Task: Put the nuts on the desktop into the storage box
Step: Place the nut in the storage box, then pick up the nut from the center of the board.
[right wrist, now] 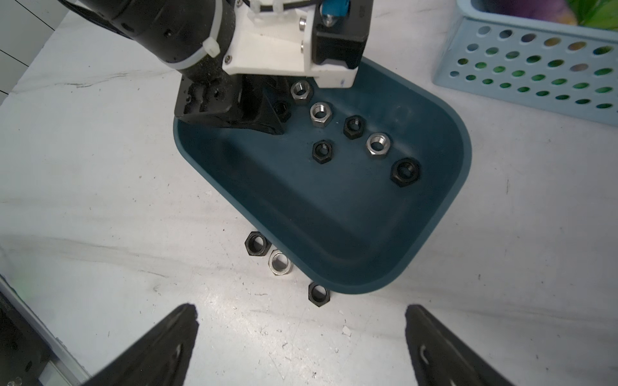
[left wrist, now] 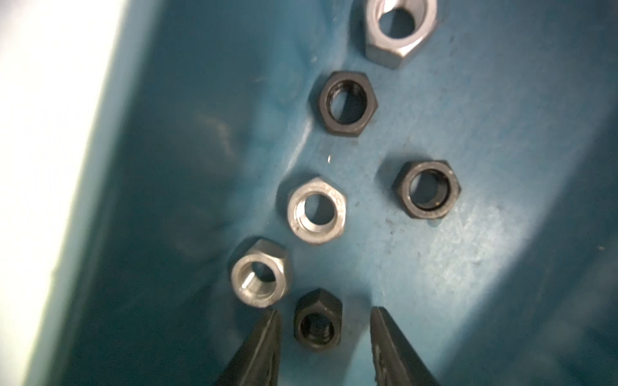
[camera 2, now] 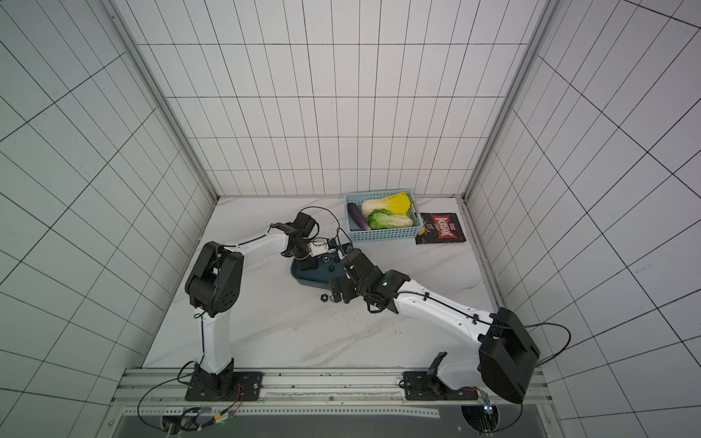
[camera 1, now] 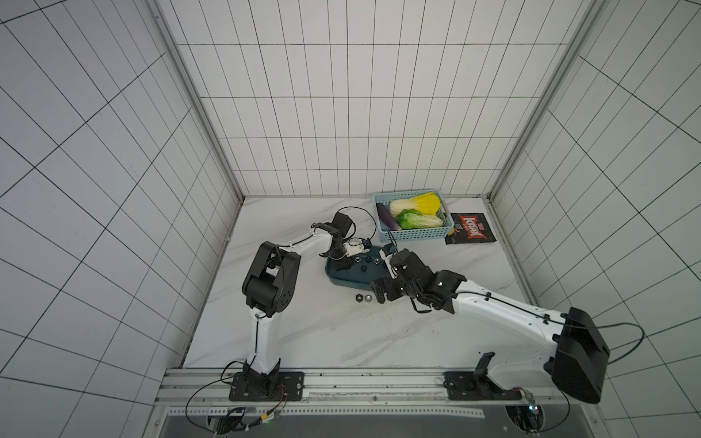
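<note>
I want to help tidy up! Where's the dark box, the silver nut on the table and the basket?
storage box [right wrist: 334, 217]: right wrist view, floor.
silver nut on the desktop [right wrist: 286, 269]: right wrist view, metal ring.
basket [right wrist: 541, 68]: right wrist view, holey side wall.

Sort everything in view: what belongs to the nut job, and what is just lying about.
Job:
- storage box
- nuts inside it
- loose nuts on the desktop: black, silver, black
- left gripper, right gripper

Lying about:
- light blue basket of vegetables
- snack packet
</note>
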You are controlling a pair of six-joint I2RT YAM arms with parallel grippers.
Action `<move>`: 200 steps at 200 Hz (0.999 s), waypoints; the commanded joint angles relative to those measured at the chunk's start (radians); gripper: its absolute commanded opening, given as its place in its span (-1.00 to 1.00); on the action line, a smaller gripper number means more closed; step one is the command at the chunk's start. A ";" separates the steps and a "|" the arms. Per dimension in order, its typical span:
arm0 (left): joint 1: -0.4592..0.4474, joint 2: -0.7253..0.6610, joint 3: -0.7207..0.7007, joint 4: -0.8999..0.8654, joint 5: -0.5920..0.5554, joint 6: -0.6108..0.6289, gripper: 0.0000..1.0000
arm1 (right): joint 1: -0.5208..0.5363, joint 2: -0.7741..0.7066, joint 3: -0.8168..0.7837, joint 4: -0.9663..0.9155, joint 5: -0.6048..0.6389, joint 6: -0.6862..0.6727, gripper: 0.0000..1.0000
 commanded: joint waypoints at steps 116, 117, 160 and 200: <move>0.008 -0.396 -0.100 -0.116 0.226 -0.037 0.06 | 0.011 -0.072 -0.022 -0.149 0.069 0.111 0.99; 0.009 -0.401 -0.103 -0.117 0.230 -0.037 0.06 | 0.010 -0.070 -0.021 -0.152 0.066 0.111 0.99; 0.042 -0.551 -0.219 -0.092 0.381 -0.082 0.30 | 0.012 -0.008 -0.045 -0.162 -0.017 0.093 0.99; 0.093 -0.673 -0.374 0.018 0.476 -0.139 0.95 | 0.019 0.018 -0.128 -0.027 0.001 0.067 1.00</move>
